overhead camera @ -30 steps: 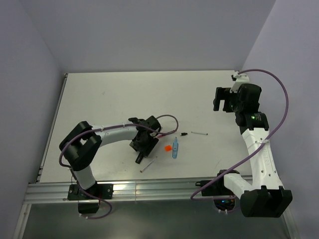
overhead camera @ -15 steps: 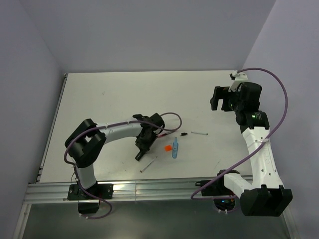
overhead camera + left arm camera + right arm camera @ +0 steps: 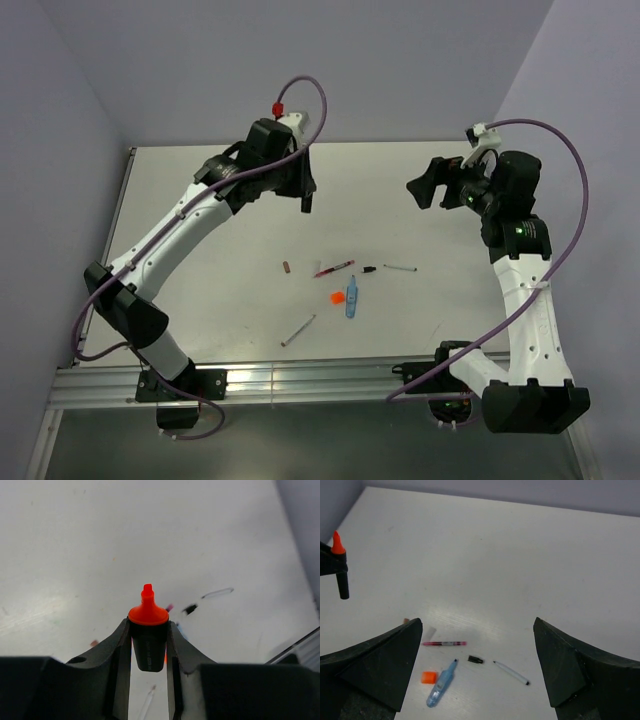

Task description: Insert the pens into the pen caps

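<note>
— Over the table (image 3: 190, 210), toward eleven o'clock from its middle, the left gripper (image 3: 305, 192) hangs well above the surface. What has it got?

— The stubby black marker (image 3: 148, 652), with its orange tip (image 3: 147, 611) poking out past the fingers (image 3: 122, 645). The jaws are drawn most of the way in, with a pad pressed on each flank of the barrel.

— So which step is this?

— I'd judge it the first pairing: the marker is picked up and its cap is not yet on. The orange cap (image 3: 335, 297) lies on the table, just at nine o'clock of the light-blue marker (image 3: 351, 297).

— And the rest?

— From the left: the dark red cap (image 3: 287, 267), with the grey pen (image 3: 298, 330) at six o'clock of it. Then comes the red pen (image 3: 333, 268), with the black cap (image 3: 370, 270) and white pen (image 3: 400, 268) at its three o'clock. All lie loose, none capped.

— The right gripper (image 3: 425, 185)?

— It is poised in the air at two o'clock, spread as wide as it goes. It holds nothing and touches nothing.

— Next move?

— Probably the free gripper takes the marker from the left one, then tip and cap mouth must line up squarely. The cap is tiny, so a skewed pinch could spoil the push.
</note>
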{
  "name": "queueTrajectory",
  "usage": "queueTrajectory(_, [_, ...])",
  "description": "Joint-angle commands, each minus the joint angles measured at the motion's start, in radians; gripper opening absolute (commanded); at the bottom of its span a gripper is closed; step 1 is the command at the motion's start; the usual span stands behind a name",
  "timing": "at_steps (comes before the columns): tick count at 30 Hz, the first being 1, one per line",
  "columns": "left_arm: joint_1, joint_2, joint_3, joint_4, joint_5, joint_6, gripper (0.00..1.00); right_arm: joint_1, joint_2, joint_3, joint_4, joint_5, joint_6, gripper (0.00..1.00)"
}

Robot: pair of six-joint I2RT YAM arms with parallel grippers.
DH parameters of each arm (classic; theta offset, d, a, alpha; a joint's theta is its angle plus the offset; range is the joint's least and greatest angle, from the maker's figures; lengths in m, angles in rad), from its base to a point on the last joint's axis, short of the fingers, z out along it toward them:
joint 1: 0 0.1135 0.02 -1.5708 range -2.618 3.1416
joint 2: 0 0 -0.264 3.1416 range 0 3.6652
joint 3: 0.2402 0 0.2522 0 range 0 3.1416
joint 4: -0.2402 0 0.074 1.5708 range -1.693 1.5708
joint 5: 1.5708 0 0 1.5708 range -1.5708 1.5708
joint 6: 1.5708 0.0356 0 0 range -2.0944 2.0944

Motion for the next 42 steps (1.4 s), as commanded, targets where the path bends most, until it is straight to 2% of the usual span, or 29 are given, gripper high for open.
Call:
queueTrajectory(1, [-0.013, 0.026, 0.119, 0.015, 0.017, -0.122, 0.0, 0.002, 0.001, -0.004, 0.137, -0.118, 0.112, 1.0])
queueTrajectory(5, [-0.015, 0.062, 0.23, 0.075, 0.049, -0.191, 0.0, 0.077, 0.004, -0.058, 0.309, -0.088, 0.238, 1.0])
queueTrajectory(9, [-0.018, 0.083, 0.284, 0.12, 0.054, -0.257, 0.0, 0.246, 0.074, -0.014, 0.293, -0.051, 0.223, 1.0])
queueTrajectory(11, [-0.024, 0.097, 0.32, 0.121, 0.045, -0.28, 0.0, 0.274, 0.1, -0.006, 0.293, -0.052, 0.223, 1.0])
queueTrajectory(17, [-0.047, 0.062, 0.238, 0.221, 0.073, -0.354, 0.0, 0.351, 0.139, 0.002, 0.302, -0.045, 0.192, 0.97])
queueTrajectory(20, [-0.065, 0.063, 0.213, 0.223, 0.083, -0.387, 0.0, 0.38, 0.162, 0.023, 0.303, -0.049, 0.18, 0.91])
queueTrajectory(38, [-0.084, 0.082, 0.218, 0.232, 0.134, -0.464, 0.0, 0.435, 0.229, 0.069, 0.3, -0.02, 0.151, 0.38])
queueTrajectory(40, [-0.088, 0.08, 0.204, 0.239, 0.141, -0.464, 0.0, 0.435, 0.229, 0.071, 0.3, -0.023, 0.148, 0.28])
queueTrajectory(42, [-0.093, 0.074, 0.181, 0.247, 0.164, -0.469, 0.02, 0.435, 0.232, 0.072, 0.3, -0.026, 0.144, 0.11])
